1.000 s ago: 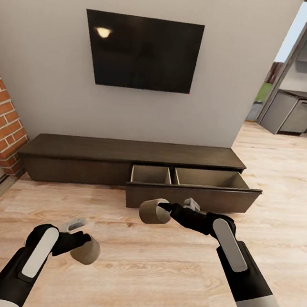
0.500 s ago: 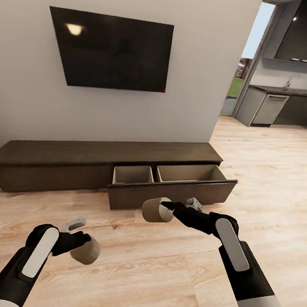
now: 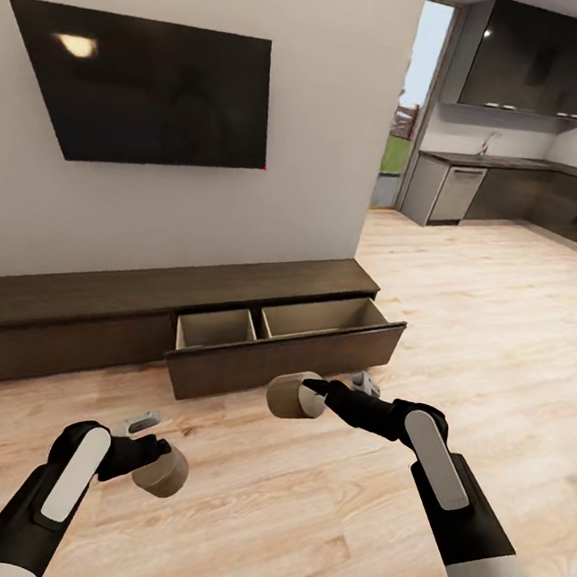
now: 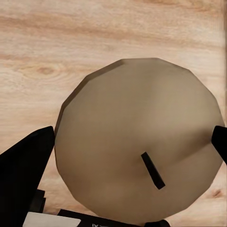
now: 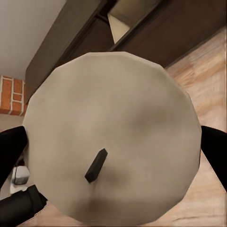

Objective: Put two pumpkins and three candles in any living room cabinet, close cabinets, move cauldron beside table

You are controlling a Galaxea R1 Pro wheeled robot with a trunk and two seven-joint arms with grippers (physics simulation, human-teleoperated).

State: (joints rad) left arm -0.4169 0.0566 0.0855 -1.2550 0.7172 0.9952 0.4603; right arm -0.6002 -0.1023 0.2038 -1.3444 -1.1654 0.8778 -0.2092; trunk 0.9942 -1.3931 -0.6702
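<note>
- I count two candles, one in each end effector, both carried above the wood floor (image 3: 503, 306).
- My left end effector (image 3: 157, 462) is pinching the first candle (image 3: 162, 472); from the left wrist camera, the candle's (image 4: 139, 139) round face with its short dark wick sits squarely between the two dark fingers (image 4: 23, 175), which touch its sides.
- My right end effector (image 3: 304, 397) is pinching the second candle (image 3: 292, 395), held out ahead of the arm and higher than the left one. From the right wrist camera, this candle (image 5: 111, 137) is wick-end on, with a dark finger at each side of it.
- I see one cabinet (image 3: 95, 319), long, low and dark brown, against the white wall under the black TV (image 3: 142, 85).
- One drawer (image 3: 286, 342) of it stands pulled out, with two pale compartments side by side; both look empty.
- The right-hand candle hangs over the floor, well short of that drawer's front panel; the left-hand candle is well short of the cabinet.
- To the right of the doorway, grey kitchen units (image 3: 517, 190) are in sight.
</note>
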